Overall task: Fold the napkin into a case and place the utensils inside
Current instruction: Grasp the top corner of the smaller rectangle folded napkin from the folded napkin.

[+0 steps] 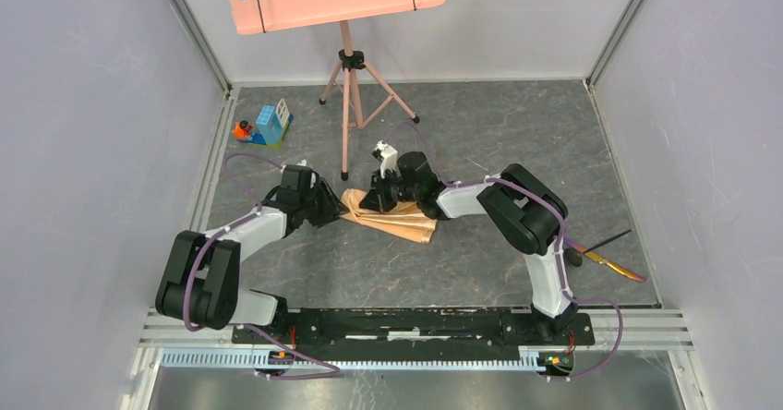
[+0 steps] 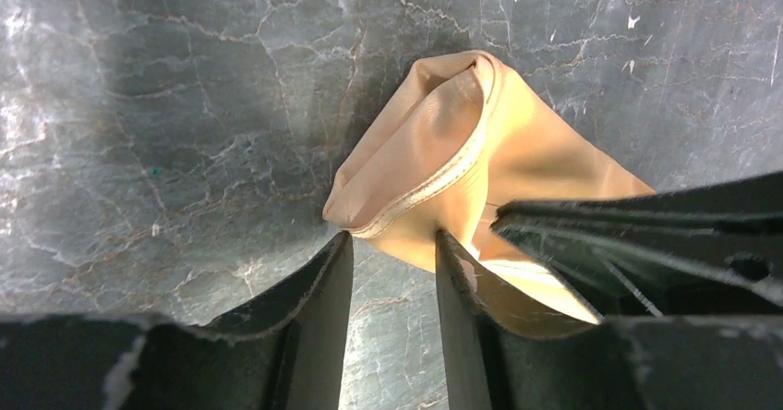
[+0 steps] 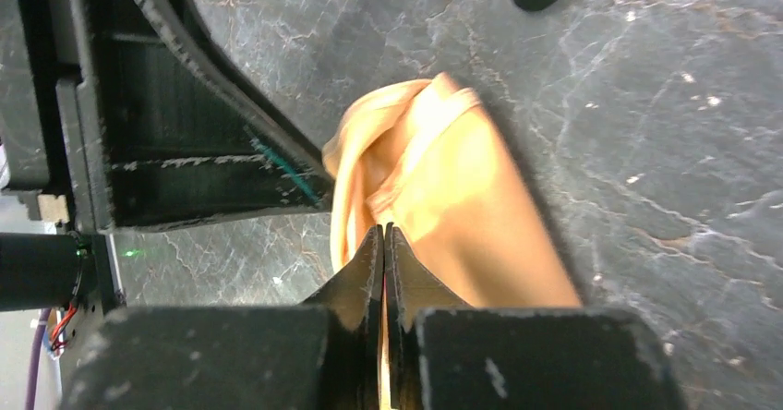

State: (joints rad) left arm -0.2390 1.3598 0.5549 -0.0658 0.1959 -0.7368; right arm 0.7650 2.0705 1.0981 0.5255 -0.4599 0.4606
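Napkin (image 1: 399,221) lies folded into narrow oblong at table centre, between both claws. Left gripper (image 2: 392,248) spread, fingers straddling napkin's hemmed end. Right gripper (image 3: 385,239) pressed together, pinching napkin fold, crowding left gripper. Utensils (image 1: 614,267) lie well away from napkin at right edge, right arm's elbow in between. Music stand tripod (image 1: 348,105) just behind napkin. Toy block house (image 1: 268,126) far left.

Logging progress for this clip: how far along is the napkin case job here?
Done: the napkin is folded into a narrow bundle on the table. In hand: the right gripper pinches its edge shut while the left gripper stands open at its end, so the fold looks unfinished. Left: the utensils lie off to the right, not yet inserted.
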